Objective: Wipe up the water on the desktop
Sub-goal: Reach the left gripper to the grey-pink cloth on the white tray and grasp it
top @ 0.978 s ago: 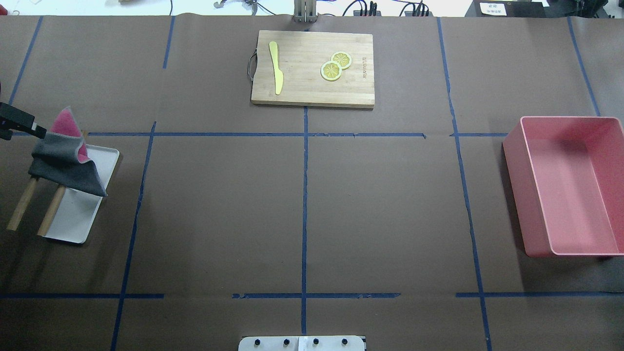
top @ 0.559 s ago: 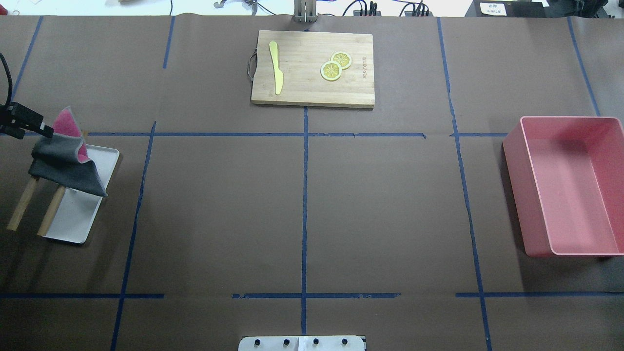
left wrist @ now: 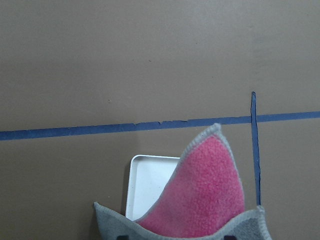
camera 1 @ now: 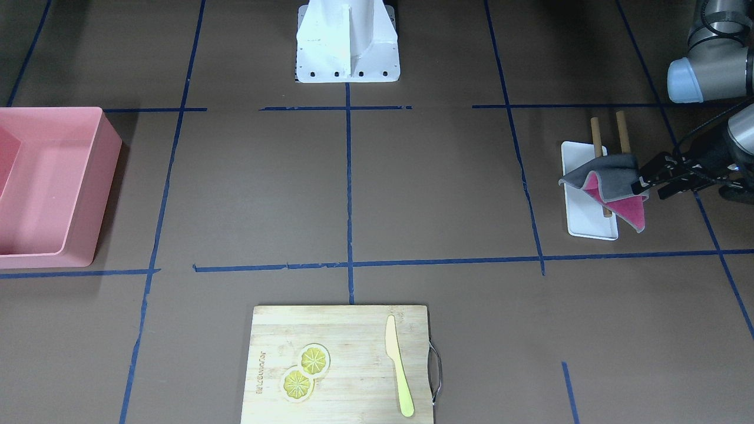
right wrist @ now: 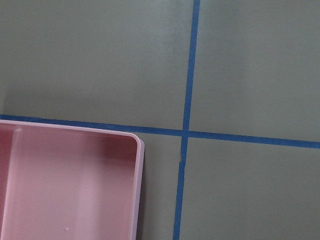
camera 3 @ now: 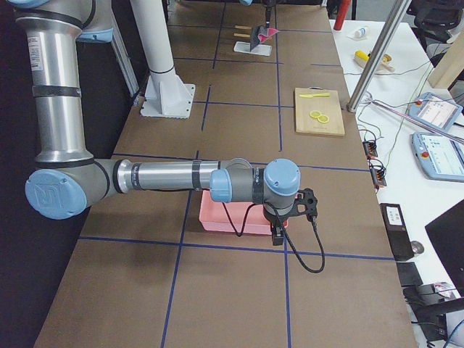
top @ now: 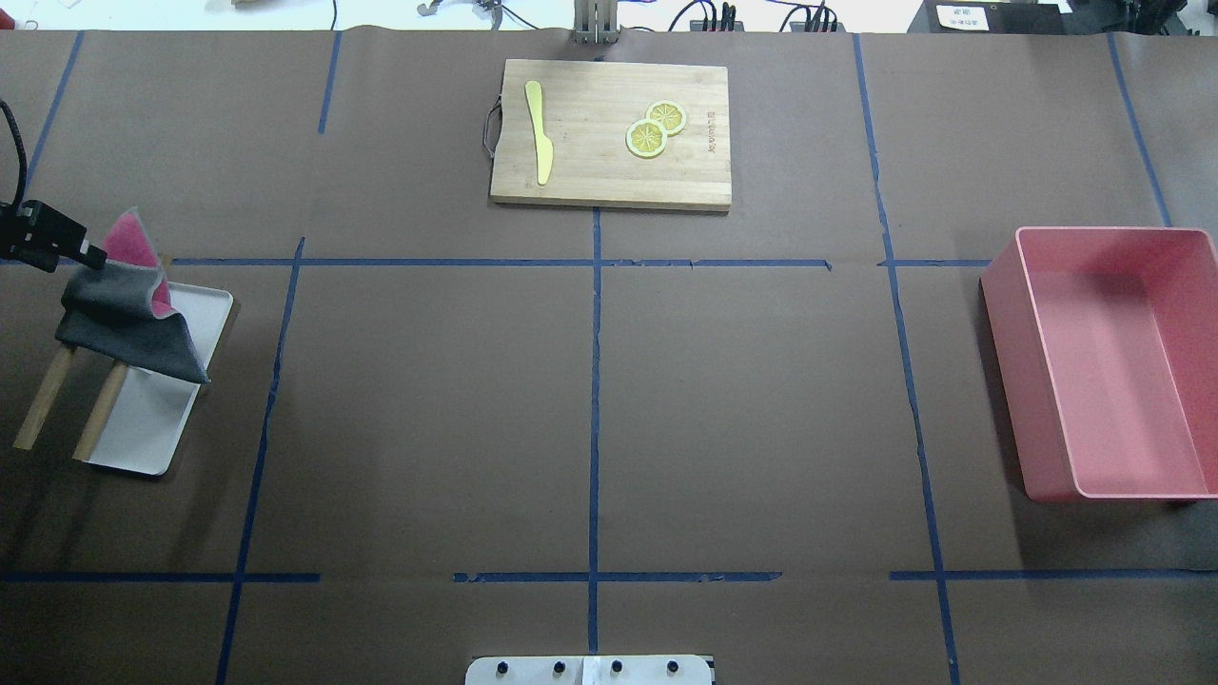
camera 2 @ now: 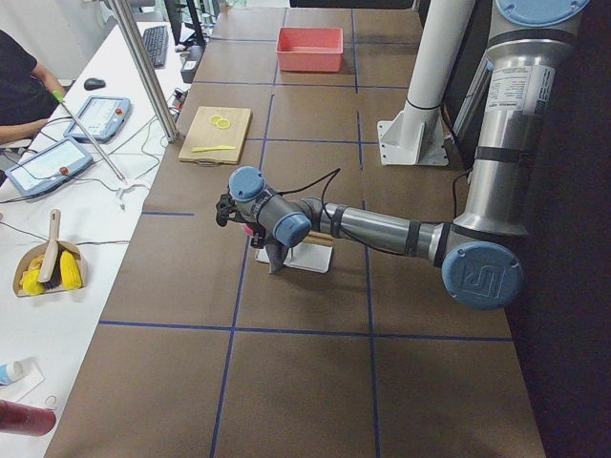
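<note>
The brown desktop (top: 428, 400) carries blue tape lines; no water shows on it. A grey and pink cloth (top: 128, 319) hangs over two wooden rods (top: 38, 409) above a white tray (top: 143, 428) at the far left. My left gripper (top: 92, 255) is at the cloth's right edge in the front view (camera 1: 641, 185). In the left wrist view the cloth (left wrist: 200, 200) fills the bottom, with dark fingertips (left wrist: 120, 236) just showing at the lower edge: partly open, closing. My right gripper (camera 3: 278, 235) hangs over the pink bin's outer corner; it is open.
A pink bin (top: 1009, 381) stands at the right edge. A bamboo cutting board (top: 609, 181) at the back centre holds a yellow knife (top: 540, 133) and two lemon slices (top: 647, 138). The robot's white base plate (camera 1: 347, 73) is at the near middle.
My left gripper has moved a little to the right, up to the cloth's edge. The cloth, rods and tray have not moved.
</note>
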### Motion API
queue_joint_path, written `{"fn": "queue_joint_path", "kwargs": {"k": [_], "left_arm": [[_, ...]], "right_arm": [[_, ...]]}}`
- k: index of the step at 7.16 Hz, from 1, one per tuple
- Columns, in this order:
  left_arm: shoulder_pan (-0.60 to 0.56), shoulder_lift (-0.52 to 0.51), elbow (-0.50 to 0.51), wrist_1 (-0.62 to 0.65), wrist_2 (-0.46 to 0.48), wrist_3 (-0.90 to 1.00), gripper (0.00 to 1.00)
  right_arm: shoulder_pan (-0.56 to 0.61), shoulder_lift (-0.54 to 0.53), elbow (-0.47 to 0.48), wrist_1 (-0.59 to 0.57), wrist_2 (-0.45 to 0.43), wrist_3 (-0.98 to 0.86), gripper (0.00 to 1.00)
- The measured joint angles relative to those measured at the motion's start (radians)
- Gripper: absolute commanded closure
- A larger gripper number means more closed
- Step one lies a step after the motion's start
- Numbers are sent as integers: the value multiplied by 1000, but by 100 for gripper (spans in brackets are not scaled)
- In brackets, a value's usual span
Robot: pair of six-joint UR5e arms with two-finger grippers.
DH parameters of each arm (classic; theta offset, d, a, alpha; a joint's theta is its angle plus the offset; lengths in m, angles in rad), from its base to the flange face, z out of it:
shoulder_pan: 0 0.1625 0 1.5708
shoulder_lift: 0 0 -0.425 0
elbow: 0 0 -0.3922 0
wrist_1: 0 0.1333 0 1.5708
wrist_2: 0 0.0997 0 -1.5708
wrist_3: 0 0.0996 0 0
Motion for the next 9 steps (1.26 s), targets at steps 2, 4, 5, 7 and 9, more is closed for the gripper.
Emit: {"fn": "queue_joint_path", "kwargs": {"k": [2, 4, 5, 7, 9], "left_arm": [[1, -5, 0, 0, -1, 1, 36], [9, -7, 2, 0, -1, 2, 67], [12, -7, 2, 0, -2, 2, 79], [13, -7, -1, 5, -54, 2, 93], [11, -6, -7, 9, -113, 3, 96]], "right_arm": [[0, 1, -3, 1, 0, -1, 0], [0, 3, -5, 1, 0, -1, 0], [0, 3, -4, 0, 0, -1, 0], [0, 4, -3, 0, 0, -1, 0], [0, 4, -3, 0, 0, 0, 0]]}}
